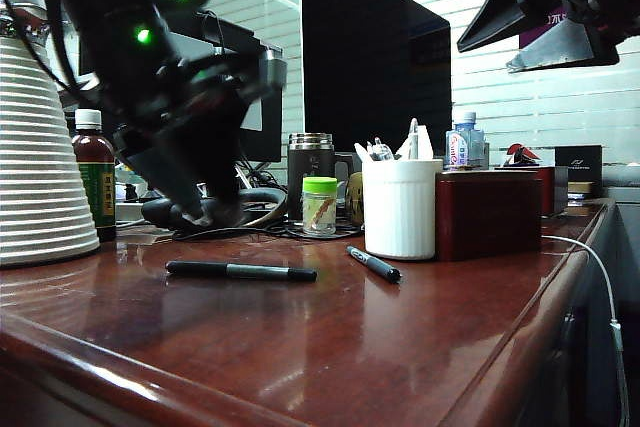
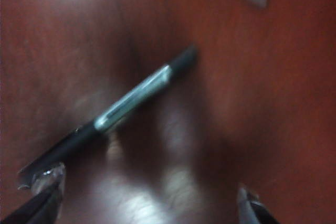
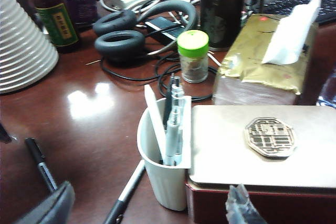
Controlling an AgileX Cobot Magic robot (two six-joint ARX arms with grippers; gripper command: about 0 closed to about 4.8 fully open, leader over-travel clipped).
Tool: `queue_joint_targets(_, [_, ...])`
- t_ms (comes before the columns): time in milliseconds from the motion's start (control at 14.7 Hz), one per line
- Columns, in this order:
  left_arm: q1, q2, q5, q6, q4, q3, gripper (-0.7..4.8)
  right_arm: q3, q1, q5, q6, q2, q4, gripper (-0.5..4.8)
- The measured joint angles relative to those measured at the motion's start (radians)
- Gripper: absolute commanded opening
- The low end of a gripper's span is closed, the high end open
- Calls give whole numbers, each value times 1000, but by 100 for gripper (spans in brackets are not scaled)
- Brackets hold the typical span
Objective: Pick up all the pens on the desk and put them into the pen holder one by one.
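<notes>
Pens [image 1: 240, 271] lie blurred; left gripper [image 2: 149, 203], right gripper [image 3: 144, 208] fingers cropped.

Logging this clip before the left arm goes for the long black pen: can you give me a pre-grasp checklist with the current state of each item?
1. Left gripper jaws open: ok.
2. Left gripper above the long black pen, nothing held: ok.
3. Long black pen centred between the jaws: not ok; in the left wrist view it lies off toward one fingertip.
4. Pen holder upright beside the dark red box, with room inside: ok.
5. Shorter black pen out of the way, nearer the holder: ok.
6. Right gripper open and raised above the box and holder: ok.
</notes>
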Motion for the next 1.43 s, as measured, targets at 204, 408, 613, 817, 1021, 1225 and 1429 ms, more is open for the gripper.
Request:
queue_joint_targets(204, [0, 18, -112, 162, 22, 1, 425, 0, 12, -18, -8, 0, -24, 377])
queue_joint_targets(408, [-1, 68, -119, 210, 103, 2, 389, 0, 23, -18, -13, 0, -37, 377])
queue_joint_targets(613, [-1, 146, -119, 210, 111, 2, 390, 0, 23, -20, -18, 0, -38, 377])
queue_joint_targets(817, [0, 175, -95, 209, 149, 13, 229, 0, 24, -19, -34, 0, -38, 377])
queue_joint_targets(1021, [-6, 183, -88, 201, 182, 10, -5, 0, 23, -18, -37, 22, -38, 376])
queue_joint_targets(1225, [-4, 183, -97, 161, 192, 10, -5, 0, 23, -17, -37, 25, -37, 376])
queue_joint_targets(1429, [1, 133, -52, 22, 271, -4, -5, 0, 23, -12, -37, 25, -37, 368])
